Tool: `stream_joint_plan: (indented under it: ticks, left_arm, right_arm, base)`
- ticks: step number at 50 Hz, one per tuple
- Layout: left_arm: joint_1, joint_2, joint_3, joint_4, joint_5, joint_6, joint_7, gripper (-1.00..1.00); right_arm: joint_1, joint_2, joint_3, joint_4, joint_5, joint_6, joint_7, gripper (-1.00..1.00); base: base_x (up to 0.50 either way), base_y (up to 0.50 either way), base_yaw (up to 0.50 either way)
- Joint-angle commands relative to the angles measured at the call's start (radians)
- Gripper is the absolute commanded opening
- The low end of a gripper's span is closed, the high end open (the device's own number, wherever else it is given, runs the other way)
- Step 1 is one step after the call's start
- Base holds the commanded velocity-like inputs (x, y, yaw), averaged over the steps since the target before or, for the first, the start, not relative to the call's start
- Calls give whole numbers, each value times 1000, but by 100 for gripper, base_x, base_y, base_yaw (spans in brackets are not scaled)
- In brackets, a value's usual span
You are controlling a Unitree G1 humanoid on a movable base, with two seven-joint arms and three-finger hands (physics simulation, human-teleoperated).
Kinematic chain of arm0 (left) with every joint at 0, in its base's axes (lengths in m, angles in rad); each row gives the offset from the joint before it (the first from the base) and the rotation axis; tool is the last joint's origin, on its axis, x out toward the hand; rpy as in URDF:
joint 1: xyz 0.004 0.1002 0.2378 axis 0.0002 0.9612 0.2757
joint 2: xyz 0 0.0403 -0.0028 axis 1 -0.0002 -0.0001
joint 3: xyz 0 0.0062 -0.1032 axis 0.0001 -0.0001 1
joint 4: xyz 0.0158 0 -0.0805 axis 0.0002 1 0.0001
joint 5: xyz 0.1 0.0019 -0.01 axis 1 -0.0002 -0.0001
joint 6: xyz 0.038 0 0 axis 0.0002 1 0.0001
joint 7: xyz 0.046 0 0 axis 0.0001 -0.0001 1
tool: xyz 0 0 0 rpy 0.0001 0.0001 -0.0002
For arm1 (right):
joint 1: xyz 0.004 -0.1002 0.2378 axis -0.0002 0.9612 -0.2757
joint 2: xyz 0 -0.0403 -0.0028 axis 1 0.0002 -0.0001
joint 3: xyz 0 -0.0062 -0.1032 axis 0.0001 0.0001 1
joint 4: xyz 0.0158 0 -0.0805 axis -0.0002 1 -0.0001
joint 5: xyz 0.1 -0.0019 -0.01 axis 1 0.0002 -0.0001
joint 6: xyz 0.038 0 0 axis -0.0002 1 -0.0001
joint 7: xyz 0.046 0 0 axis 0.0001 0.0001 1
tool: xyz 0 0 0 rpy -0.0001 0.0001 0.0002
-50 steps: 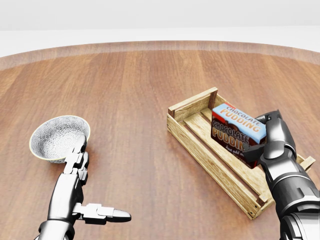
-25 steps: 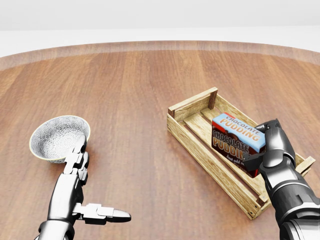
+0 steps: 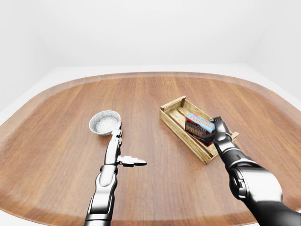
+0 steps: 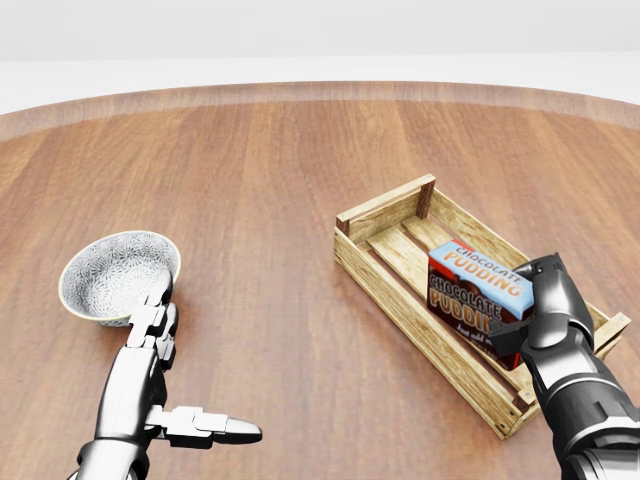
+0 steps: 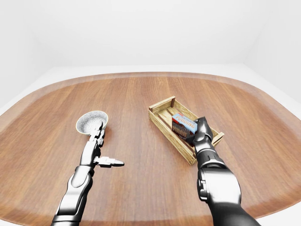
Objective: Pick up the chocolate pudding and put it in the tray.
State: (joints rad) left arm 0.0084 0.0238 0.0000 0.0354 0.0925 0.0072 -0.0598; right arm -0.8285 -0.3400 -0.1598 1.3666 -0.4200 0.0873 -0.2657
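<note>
The chocolate pudding box (image 4: 470,290), blue on top and brown on the side, sits low inside the wooden slatted tray (image 4: 383,213) at the right of the head view. My right hand (image 4: 528,312) is shut on the box's right end, with fingers wrapped over its top and lower corner. Whether the box rests on the tray floor is hidden. My left hand (image 4: 185,375) is open and empty at the lower left, fingers stretched toward the bowl and thumb out to the right.
A patterned white bowl (image 4: 118,272) stands at the left, just beyond my left fingertips. The round wooden table's far edge (image 3: 150,74) curves across the top, with white floor past it.
My right hand has moved down and slightly right with the pudding box, lowering it deeper into the tray. The left hand and bowl have not moved.
</note>
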Motion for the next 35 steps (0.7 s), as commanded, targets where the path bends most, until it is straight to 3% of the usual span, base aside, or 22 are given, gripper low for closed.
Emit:
stream_joint_plan:
  ticks: [1, 35]
  left_arm:
    - [-8, -5, 11, 0, -30, 1, -2, 100]
    - [-5, -6, 11, -1, -30, 2, -2, 100]
  right_arm:
    - [12, 3, -7, -6, 5, 0, -27, -100]
    - [22, -1, -9, -7, 11, 0, -27, -100]
  base:
    - [0, 0, 0]
    - [0, 0, 0]
